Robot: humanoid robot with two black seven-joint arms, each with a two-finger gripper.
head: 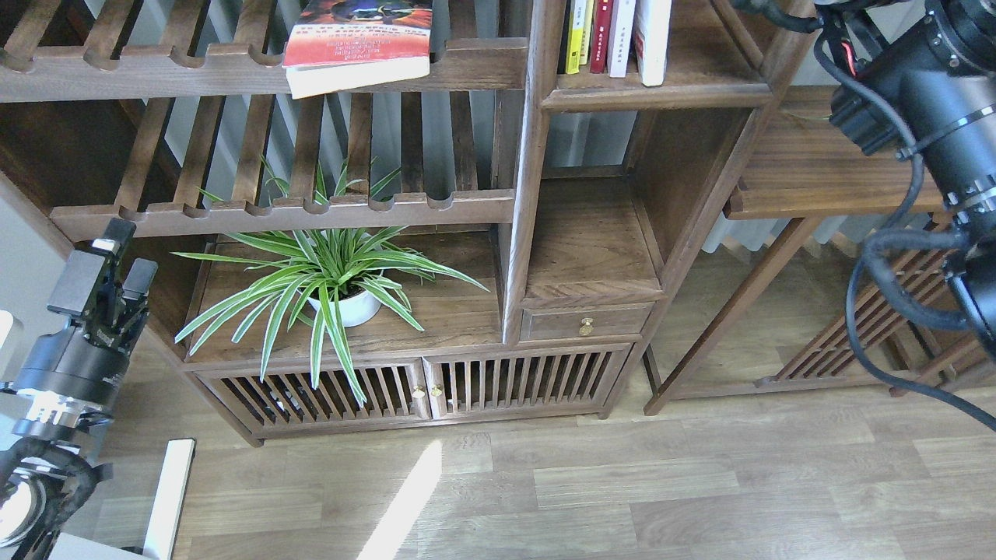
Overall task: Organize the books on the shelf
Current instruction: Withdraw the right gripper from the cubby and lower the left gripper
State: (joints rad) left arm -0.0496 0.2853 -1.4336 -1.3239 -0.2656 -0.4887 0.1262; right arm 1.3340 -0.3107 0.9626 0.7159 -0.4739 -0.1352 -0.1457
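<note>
Several books stand upright at the left end of the narrow solid-plank shelf [700, 89] at the top: a slim yellow one [576, 35], a slim red one [599, 35], a thin pale one [621, 35] and a large white one [652, 39]. A red-orange book [354, 39] lies flat on the slatted rack to the left, its corner over the front rail. My left gripper [109, 268] is low at the far left, fingers apart and empty, far from the books. My right arm [918, 101] runs out of the top right edge, so its gripper is out of view.
A potted spider plant [334, 284] stands on the lower left board of the bookcase. A small drawer [583, 323] sits under the open middle compartment. A low dark side table [817, 179] stands at the right. A white board [167, 498] lies on the floor at bottom left.
</note>
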